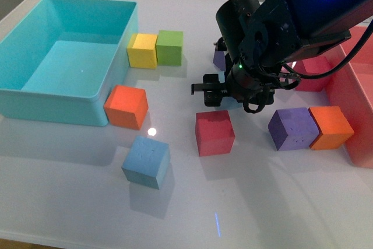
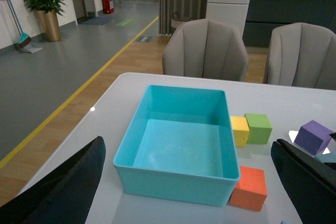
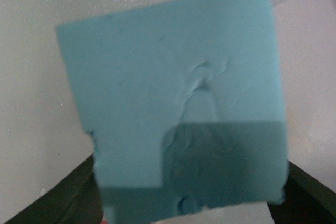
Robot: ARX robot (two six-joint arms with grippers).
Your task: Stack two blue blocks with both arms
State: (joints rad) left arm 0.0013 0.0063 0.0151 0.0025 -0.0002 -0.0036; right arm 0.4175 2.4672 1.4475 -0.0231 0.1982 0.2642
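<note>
On a glossy white table [image 1: 262,202] in an office lounge with a grey floor, two grey upholstered chairs [image 2: 205,51] and a potted plant in a gold pot [image 2: 44,11], the black right arm [image 1: 280,27] bends low over the middle of the surface. The right gripper [image 3: 191,160] has its dark fingers [image 3: 52,203] open on either side of a dented light blue foam cube [image 3: 157,93], which fills the right wrist view; the arm hides that cube from the front camera. The left gripper [image 2: 187,145] is held level with its jaws wide and nothing between them, facing a large turquoise plastic bin [image 2: 157,177]. The other light blue foam cube [image 1: 146,162] stands alone near the table's front edge. An orange foam cube [image 1: 126,107] touches the bin's corner, while a yellow foam cube [image 1: 143,50] and a green foam cube [image 1: 170,47] sit side by side at its wall. A red foam cube [image 1: 214,133] lies just before the arm. A purple foam cube [image 1: 293,128] touches a second orange foam cube [image 1: 331,126] beside a red translucent bin [image 1: 355,109].
</note>
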